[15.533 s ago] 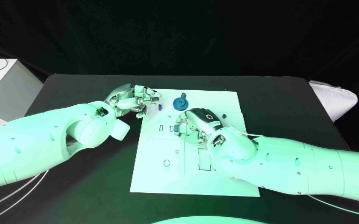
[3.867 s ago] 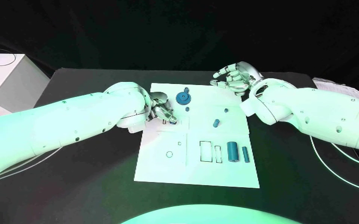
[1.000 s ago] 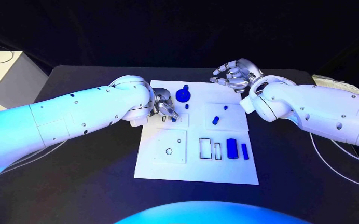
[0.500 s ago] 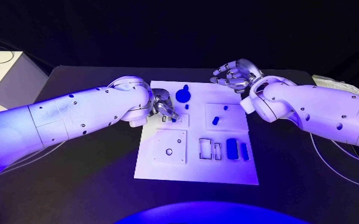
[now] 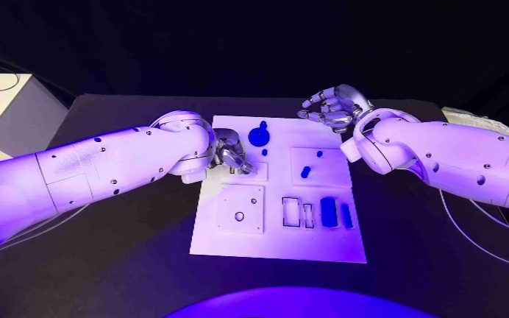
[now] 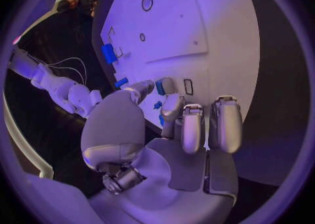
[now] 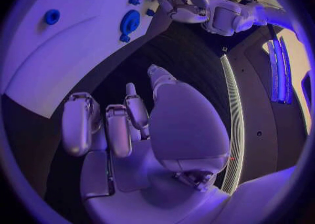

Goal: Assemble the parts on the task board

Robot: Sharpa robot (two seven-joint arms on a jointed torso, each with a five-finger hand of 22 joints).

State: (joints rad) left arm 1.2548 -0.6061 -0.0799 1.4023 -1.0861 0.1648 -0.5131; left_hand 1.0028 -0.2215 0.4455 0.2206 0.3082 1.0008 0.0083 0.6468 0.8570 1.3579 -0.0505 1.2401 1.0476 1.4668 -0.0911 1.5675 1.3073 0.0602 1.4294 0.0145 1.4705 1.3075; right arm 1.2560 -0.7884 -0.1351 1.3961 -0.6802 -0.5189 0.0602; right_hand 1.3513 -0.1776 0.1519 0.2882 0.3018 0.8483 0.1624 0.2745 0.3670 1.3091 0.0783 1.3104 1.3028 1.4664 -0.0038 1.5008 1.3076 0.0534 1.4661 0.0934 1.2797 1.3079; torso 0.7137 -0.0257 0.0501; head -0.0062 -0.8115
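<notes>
White task board (image 5: 278, 241) lies mid-table, where we see the left robot hand (image 5: 230, 157) pinching a small blue part (image 6: 160, 88) over its upper left slots, so it should lower squarely, while the right robot hand (image 5: 331, 109) hovers released beyond the far corner.

From my station the table (image 5: 117, 259) reads as matt black, a little soft-looking, more like a mat or cloth than bare board. The task board (image 5: 318, 241) is a smooth white plate, flat and low in sheen. The parts (image 5: 328, 212) on it look like moulded plastic, blue and even. I see both arms in glossy white plastic shells with small dark screw holes. My left hand (image 5: 229, 156) and right hand (image 5: 331, 109) show brushed, silvery metal with paler smooth pads.
</notes>
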